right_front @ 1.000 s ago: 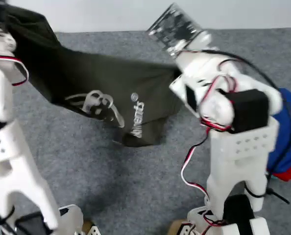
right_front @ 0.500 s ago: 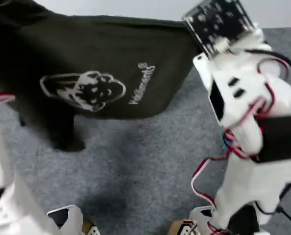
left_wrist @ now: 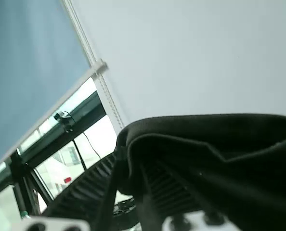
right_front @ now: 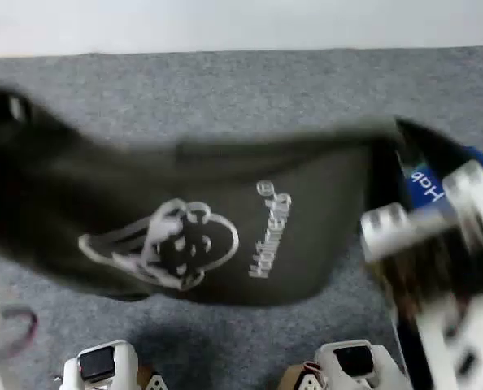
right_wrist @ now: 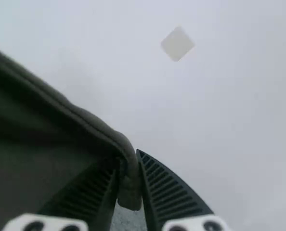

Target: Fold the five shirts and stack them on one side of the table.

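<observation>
Shirt (right_front: 225, 219) hangs spread above the worktop (right_front: 225, 89), left tool (left_wrist: 129, 161) and right tool (right_wrist: 129, 168) each pinching its edge, likely for laying flat.

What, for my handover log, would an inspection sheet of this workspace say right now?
Surface: grey felt-like table cover, bare along the far side.
Job's things: dark shirt with white print, held up and spread between both grippers; blue garment at the right edge, partly behind a blurred arm.
Clutter: nothing seen.
Grippers: left gripper shut on the dark shirt's edge; right gripper shut on a fold of its hem.
Cables: a red wire loop near the left front edge, blurred.
Surroundings: pale wall beyond the table; blue roller blind and window in the left wrist view.
</observation>
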Controlling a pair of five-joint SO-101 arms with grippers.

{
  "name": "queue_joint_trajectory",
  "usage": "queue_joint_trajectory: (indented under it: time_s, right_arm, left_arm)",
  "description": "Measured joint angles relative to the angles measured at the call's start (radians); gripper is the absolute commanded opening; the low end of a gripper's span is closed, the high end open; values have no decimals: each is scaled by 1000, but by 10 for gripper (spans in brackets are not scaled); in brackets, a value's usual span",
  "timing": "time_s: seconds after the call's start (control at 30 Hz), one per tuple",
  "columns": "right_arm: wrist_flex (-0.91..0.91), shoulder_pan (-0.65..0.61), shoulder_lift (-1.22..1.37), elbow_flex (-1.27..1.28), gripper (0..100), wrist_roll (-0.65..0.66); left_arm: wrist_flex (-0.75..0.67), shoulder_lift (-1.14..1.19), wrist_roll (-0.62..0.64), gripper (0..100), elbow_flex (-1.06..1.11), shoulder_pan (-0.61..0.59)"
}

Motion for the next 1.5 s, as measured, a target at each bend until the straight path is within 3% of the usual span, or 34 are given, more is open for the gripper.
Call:
queue_joint_trajectory:
  time_s: [0.27,0.53,0.7,0.9,1.1,1.27,1.5]
  right_arm:
    - [55,41,-52,17,11,78]
    - [-91,74,137,358,11,81]
    - [-345,75,295,643,11,80]
    - [-678,75,488,839,11,81]
    - [-967,77,686,844,11,81]
    - [-1188,77,832,841,11,81]
    - [-1326,77,1037,621,11,81]
  left_arm:
    - [129,-81,-72,5,26,0]
    - [141,48,-203,5,394,15]
    - [-43,201,-239,5,680,66]
    - [-443,466,-242,5,895,106]
    - [-703,839,-242,5,783,118]
    - [-730,1163,-242,5,493,118]
    - [-733,1539,-242,5,18,121]
